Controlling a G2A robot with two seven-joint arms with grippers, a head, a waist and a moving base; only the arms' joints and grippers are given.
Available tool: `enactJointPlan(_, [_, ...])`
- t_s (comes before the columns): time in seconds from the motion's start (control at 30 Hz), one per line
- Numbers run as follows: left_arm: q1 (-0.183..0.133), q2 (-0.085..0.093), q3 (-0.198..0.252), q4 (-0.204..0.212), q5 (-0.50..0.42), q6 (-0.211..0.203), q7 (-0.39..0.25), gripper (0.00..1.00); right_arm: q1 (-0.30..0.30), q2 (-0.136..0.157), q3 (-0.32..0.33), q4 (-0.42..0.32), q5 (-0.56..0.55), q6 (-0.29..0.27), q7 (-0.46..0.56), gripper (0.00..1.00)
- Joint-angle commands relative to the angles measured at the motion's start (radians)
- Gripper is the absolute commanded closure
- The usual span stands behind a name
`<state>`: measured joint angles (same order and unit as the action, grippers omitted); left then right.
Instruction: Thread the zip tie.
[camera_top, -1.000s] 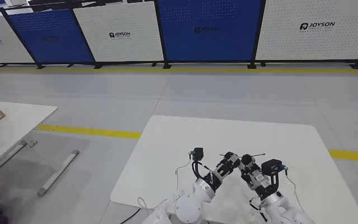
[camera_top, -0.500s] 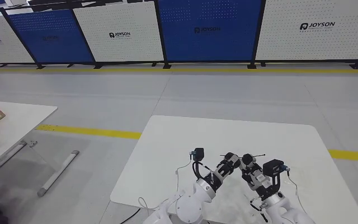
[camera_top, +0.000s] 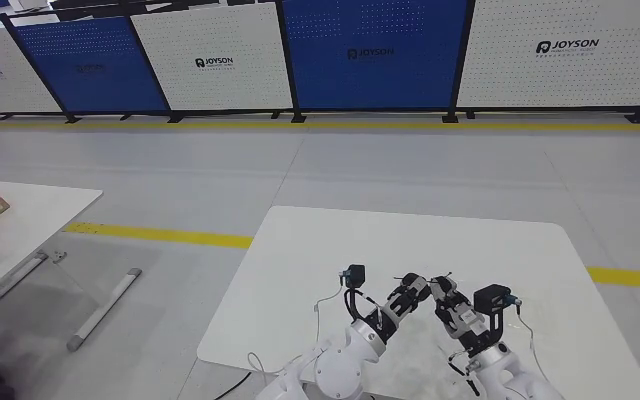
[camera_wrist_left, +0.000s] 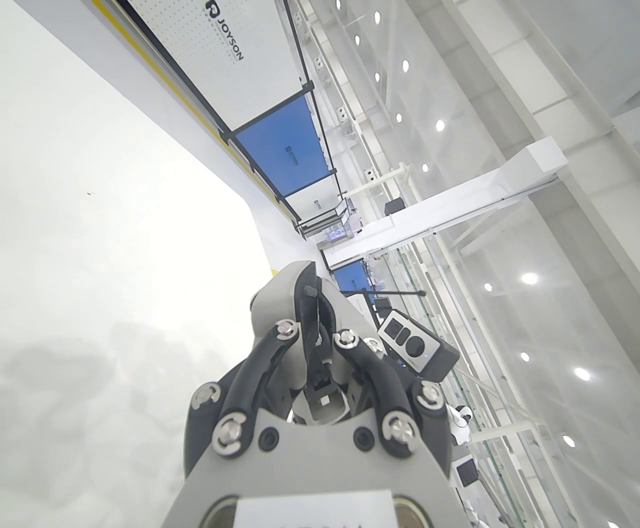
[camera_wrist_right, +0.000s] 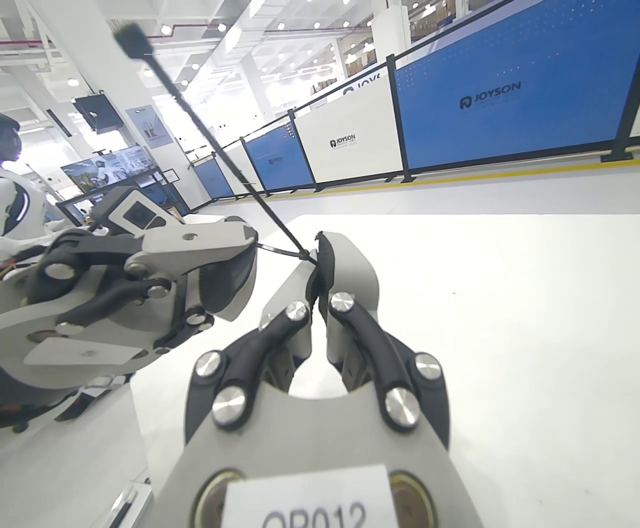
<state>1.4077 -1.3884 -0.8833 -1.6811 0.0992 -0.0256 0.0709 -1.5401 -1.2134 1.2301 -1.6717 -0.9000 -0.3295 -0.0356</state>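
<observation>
A black zip tie is held in the air between both grippers, well above the near part of the white table. My right gripper is shut on its strap. From that pinch the long strap rises away, ending in the square head. A short piece of strap runs sideways from the pinch to my left gripper, which is shut on it. In the top view the left gripper and right gripper sit almost tip to tip. The left wrist view shows its fingers pressed together.
The table's far half and right side are bare. A second white table stands off to the left across the floor. Blue and white partition panels line the back, behind a yellow floor line.
The right gripper has closed in on the left one, narrowing the gap. The zip tie, earlier lying crosswise and sticking out past both grippers, now rises from the right gripper.
</observation>
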Motion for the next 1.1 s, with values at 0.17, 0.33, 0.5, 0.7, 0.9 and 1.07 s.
enactJointPlan(0.17, [0.004, -0.001, 0.003, -0.006, -0.002, -0.013, -0.002, 1.0, 0.009, -0.002, -0.009, 0.012, -0.005, -0.002, 0.014, 1.0])
enactJointPlan(0.33, [0.009, -0.001, 0.001, -0.016, -0.005, -0.025, -0.001, 1.0, 0.018, -0.004, -0.018, 0.02, -0.011, 0.0, 0.02, 1.0])
enactJointPlan(0.5, [0.015, 0.0, -0.003, -0.024, -0.008, -0.036, -0.003, 1.0, 0.022, -0.005, -0.021, 0.025, -0.014, 0.001, 0.02, 1.0])
enactJointPlan(0.7, [0.022, 0.001, -0.006, -0.038, -0.008, -0.045, -0.005, 1.0, 0.024, -0.006, -0.023, 0.029, -0.016, 0.002, 0.022, 1.0])
enactJointPlan(0.9, [0.032, 0.003, -0.016, -0.054, -0.012, -0.056, 0.002, 1.0, 0.026, -0.007, -0.025, 0.034, -0.018, 0.0, 0.022, 1.0])
enactJointPlan(1.07, [0.042, 0.005, -0.024, -0.065, -0.01, -0.064, -0.001, 1.0, 0.03, -0.009, -0.029, 0.041, -0.021, 0.001, 0.023, 1.0])
